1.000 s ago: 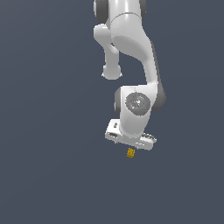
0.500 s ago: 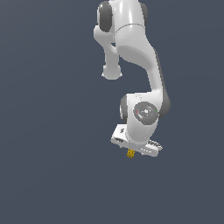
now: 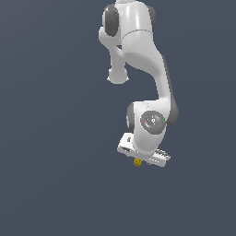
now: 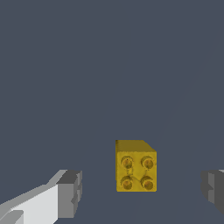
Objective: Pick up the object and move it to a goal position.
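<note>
The object (image 4: pixel 135 166) is a small yellow-gold block with four round studs on the face toward the wrist camera. It sits below my two grey fingertips (image 4: pixel 70 192), with a clear gap on each side, and nothing touches it. My gripper (image 4: pixel 141 191) is open above it. In the exterior view the object (image 3: pixel 137 162) shows as a tiny yellow speck just under the white hand, and my gripper (image 3: pixel 139 159) is right on top of it, its fingers mostly hidden by the hand.
The white arm (image 3: pixel 143 60) rises from the hand toward the exterior view's top. All around is a plain dark grey-blue surface (image 3: pixel 55 175) with no other objects or edges in view.
The hand has come down toward the block and shifted slightly toward the exterior view's right. The block has stayed in place.
</note>
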Available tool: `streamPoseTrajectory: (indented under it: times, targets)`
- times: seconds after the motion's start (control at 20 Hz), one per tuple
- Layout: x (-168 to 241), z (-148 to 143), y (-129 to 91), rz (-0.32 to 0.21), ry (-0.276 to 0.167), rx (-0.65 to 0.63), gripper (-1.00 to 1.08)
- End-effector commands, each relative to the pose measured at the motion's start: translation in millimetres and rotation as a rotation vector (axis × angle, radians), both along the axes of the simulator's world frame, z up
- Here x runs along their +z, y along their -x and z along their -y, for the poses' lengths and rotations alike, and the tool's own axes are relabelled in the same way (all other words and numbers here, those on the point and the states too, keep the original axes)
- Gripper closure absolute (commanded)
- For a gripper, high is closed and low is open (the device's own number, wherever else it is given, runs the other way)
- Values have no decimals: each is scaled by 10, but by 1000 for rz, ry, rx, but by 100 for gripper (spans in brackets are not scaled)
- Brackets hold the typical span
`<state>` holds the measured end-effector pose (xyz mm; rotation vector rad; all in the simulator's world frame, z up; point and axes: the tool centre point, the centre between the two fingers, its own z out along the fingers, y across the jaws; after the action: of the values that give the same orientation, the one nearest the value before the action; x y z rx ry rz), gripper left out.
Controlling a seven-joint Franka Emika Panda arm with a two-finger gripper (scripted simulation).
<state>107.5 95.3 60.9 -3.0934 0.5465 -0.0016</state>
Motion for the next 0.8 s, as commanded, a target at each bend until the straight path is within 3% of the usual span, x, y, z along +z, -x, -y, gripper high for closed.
streamPoseTrajectory:
  times: [0.0, 0.55, 0.6, 0.75]
  targets:
    - [-125, 1, 7, -1, 0, -1, -92]
    - [-388, -4, -3, -1, 0, -2, -92]
    - [-388, -4, -3, -1, 0, -2, 108]
    - [-388, -4, -3, -1, 0, -2, 108]
